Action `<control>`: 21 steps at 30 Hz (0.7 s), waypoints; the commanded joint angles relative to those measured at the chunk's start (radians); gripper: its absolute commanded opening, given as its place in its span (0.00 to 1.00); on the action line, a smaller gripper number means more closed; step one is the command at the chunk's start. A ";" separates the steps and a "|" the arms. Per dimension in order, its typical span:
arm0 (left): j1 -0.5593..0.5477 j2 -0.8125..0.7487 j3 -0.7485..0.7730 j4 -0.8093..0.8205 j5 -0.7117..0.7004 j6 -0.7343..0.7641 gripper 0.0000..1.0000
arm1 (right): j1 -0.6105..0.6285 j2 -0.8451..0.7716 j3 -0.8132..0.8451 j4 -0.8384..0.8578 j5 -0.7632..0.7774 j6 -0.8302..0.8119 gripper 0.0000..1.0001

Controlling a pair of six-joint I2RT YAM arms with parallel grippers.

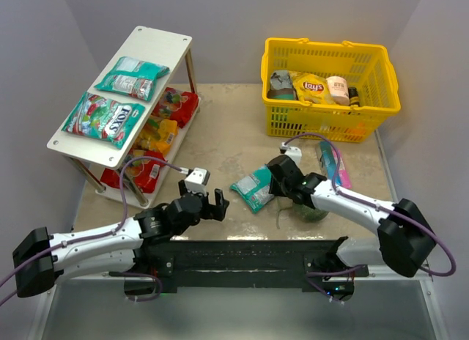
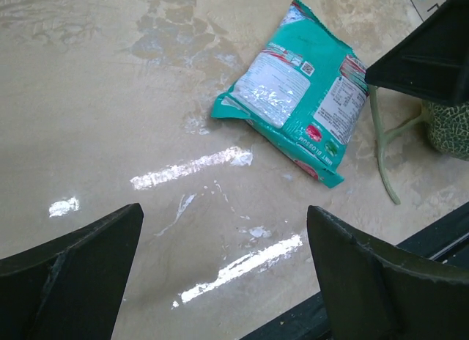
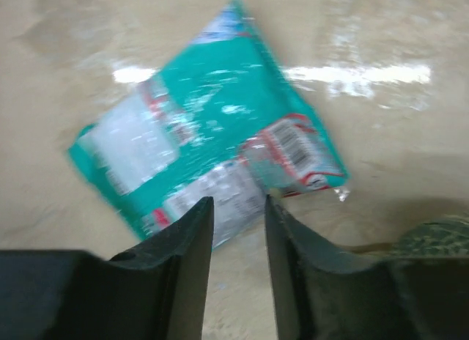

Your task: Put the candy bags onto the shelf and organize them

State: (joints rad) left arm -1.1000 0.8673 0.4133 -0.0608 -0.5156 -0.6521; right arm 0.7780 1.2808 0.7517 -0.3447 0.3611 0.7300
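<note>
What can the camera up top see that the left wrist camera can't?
Only the top view shows the white shelf with candy bags lying on it, the yellow basket and both whole arms. Only the left wrist view shows the small print and square code on the teal bag. Both show that teal bag flat on the table, the left gripper, the right gripper beside it and the dark green ball.

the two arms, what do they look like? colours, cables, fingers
Both arms have white links with black joints. A purple cable loops along each, the left arm and the right arm. Each wrist carries a small white camera block. The left gripper and right gripper have black, wedge-shaped fingers.
</note>
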 commanded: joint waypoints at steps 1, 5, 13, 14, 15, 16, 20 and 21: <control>0.000 0.044 0.082 0.105 0.019 0.009 1.00 | -0.058 0.057 -0.028 0.001 0.084 0.065 0.29; 0.000 0.094 0.108 0.119 0.023 0.017 0.99 | -0.082 0.123 -0.017 0.028 0.114 0.075 0.16; 0.000 0.274 0.166 0.184 0.005 0.048 1.00 | -0.108 0.279 0.058 0.118 0.101 -0.013 0.12; 0.000 0.288 0.170 0.188 -0.007 0.052 0.99 | -0.112 0.288 0.070 0.137 0.102 -0.047 0.12; 0.000 0.311 0.177 0.191 -0.011 0.054 1.00 | -0.118 0.298 0.096 0.145 0.102 -0.066 0.12; 0.000 0.321 0.182 0.194 -0.012 0.057 0.99 | -0.124 0.308 0.112 0.153 0.105 -0.081 0.12; 0.002 0.380 0.196 0.234 -0.030 0.077 0.99 | -0.143 0.357 0.181 0.202 0.104 -0.182 0.15; 0.002 0.390 0.203 0.233 -0.034 0.078 0.99 | -0.146 0.364 0.216 0.190 0.107 -0.184 0.17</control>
State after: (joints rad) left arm -1.1000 1.2213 0.5575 0.0925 -0.4965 -0.6079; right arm 0.6495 1.6173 0.8642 -0.2443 0.4332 0.6384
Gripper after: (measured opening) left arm 0.994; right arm 0.141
